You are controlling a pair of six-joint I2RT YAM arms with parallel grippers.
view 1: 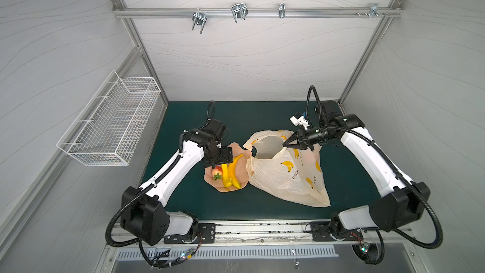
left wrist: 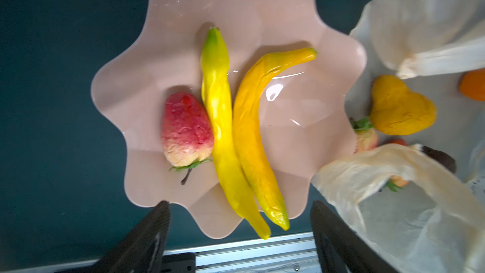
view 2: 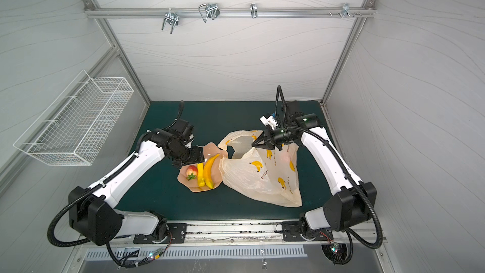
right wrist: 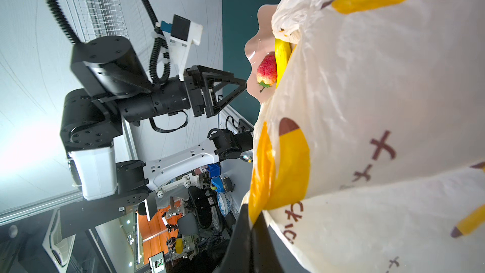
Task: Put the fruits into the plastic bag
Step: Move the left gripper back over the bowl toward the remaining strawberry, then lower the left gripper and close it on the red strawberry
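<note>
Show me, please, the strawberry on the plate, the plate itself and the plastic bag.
strawberry [left wrist: 186,130], left wrist view, middle of its red body.
plate [left wrist: 236,9], left wrist view, bare pink surface near its rim.
plastic bag [view 1: 283,179], in a top view, crumpled side wall.

Left arm [view 1: 173,172] stretches forward from its base, wrist bent so the left gripper [left wrist: 240,203] points straight down. Its jaws are wide apart and grip nothing (both fingers [left wrist: 147,232] show in the left wrist view). Right arm [view 1: 362,158] has its elbow low and outboard, forearm angled in toward centre, wrist roughly level. Right gripper [view 1: 284,144] is clamped tight, its tips pinching the plastic bag [view 1: 288,177] rim.
</note>
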